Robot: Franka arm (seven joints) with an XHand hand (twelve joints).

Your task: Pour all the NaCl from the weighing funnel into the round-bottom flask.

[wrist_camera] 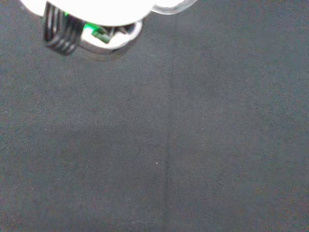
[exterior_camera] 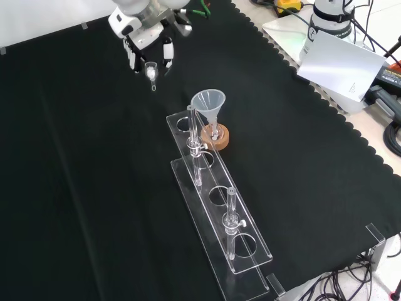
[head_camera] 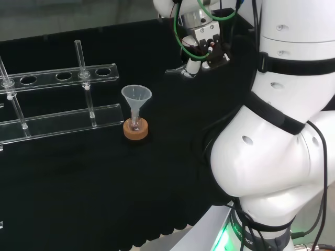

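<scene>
Cork ring stand (head_camera: 136, 130), 1 in number, sits on the black-clothed tabletop (exterior_camera: 88, 188) and carries 1 small clear round-bottom flask (head_camera: 135, 124) with 1 clear plastic funnel (head_camera: 136, 97) in its neck. Just beside it stands 1 clear acrylic rack (exterior_camera: 219, 232) with 2 upright posts. Well apart, raised above the cloth, the black and white robot hand (exterior_camera: 149, 50) has its fingers curled round 1 small clear weighing funnel (exterior_camera: 151, 73); its contents cannot be made out.
</scene>
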